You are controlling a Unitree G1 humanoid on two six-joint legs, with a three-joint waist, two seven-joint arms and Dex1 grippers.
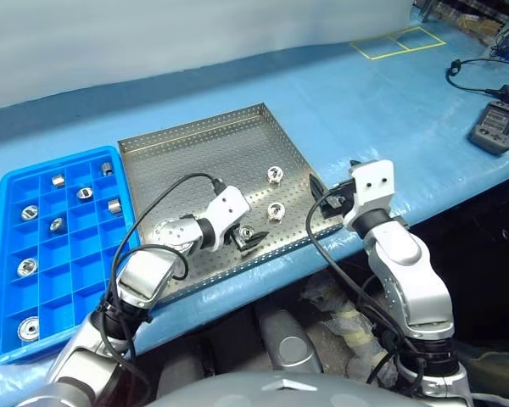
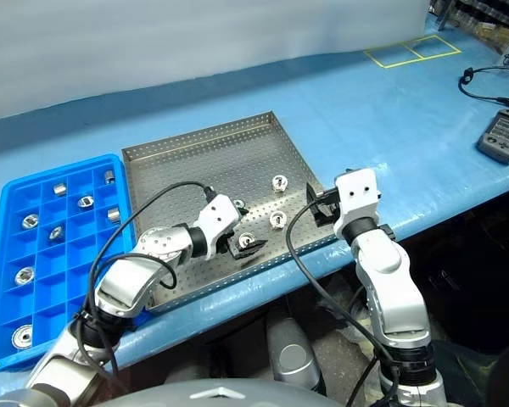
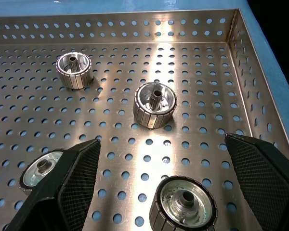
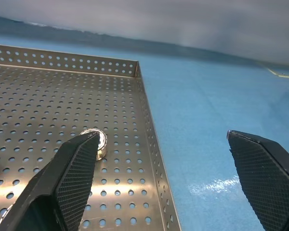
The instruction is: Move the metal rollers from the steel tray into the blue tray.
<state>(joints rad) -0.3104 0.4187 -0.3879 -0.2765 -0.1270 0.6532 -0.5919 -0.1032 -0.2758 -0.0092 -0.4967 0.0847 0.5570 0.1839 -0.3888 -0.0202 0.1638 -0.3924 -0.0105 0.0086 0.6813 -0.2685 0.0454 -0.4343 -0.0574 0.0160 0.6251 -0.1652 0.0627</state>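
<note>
With its fingers apart, the left tool straddles a metal roller, likely hard and slippery; pinch its ribbed sides.

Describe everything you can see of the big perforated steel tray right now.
The steel tray is a shallow, roughly square pan of shiny silver metal, its floor punched with rows of small holes and edged by low perforated rims. It lies flat on the blue table cover, right beside the blue compartment tray. Four small silver metal rollers stand loose on its floor, toward the near right corner. The open left gripper hangs low over one of them; the open right gripper sits at the tray's right rim.
</note>
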